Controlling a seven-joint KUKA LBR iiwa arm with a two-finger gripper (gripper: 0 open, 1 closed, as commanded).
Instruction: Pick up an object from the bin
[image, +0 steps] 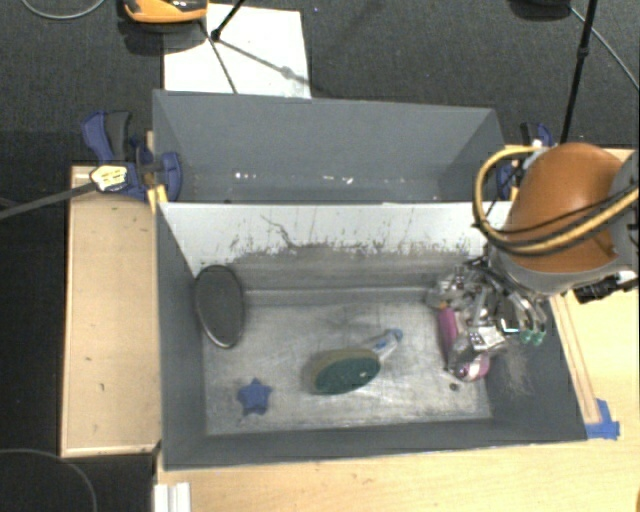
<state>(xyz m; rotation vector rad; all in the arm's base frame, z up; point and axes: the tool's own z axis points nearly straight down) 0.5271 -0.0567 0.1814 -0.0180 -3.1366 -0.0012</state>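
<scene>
Blue star (255, 396) front-left | purple oblong (449, 330) at right, long axis front-to-back | pincer (470, 348) over it, grip unclear

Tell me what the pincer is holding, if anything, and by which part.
Cannot be told. The pincer sits low at the right side of the bin, right against a purple thing, but a grip on it is not clear.

We find no legible text, label, brand, number or sign on the grey metal bin (320, 150) or on anything lying in it.
</scene>
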